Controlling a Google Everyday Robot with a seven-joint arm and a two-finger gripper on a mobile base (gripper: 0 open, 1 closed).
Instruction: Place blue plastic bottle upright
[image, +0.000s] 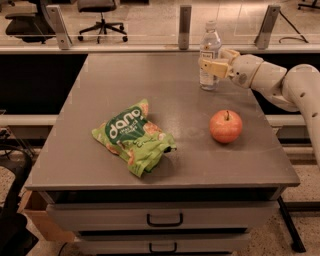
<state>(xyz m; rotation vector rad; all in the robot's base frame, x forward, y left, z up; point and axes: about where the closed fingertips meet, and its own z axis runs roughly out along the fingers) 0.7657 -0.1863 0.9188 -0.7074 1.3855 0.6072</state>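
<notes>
Two cream-coloured fingers (214, 68) of the gripper (210, 65) were open around the middle of the bottle (210, 41), the near one lying across its label and the other behind it. The gripper sat at the far right of the table (125, 75), reaching in from the right on a pale, rounded arm (280, 82). The bottle stood upright between the fingers, its base on the tabletop near the back edge and its white cap on top. Its walls were clear, but whether it held any water could not be told.

Nearer the front, well apart from the bottle, a red apple (225, 126) rested stem up on the right side of the table. To the left of the apple lay a crumpled green snack bag (133, 137) with white lettering, sealed and flat on the surface; its contents were hidden.

Under the tabletop two drawers (165, 219) were shut, each with a dark handle. Beyond the table ran a rail with grey posts, and behind it stood an office chair (101, 10) on a light floor.
</notes>
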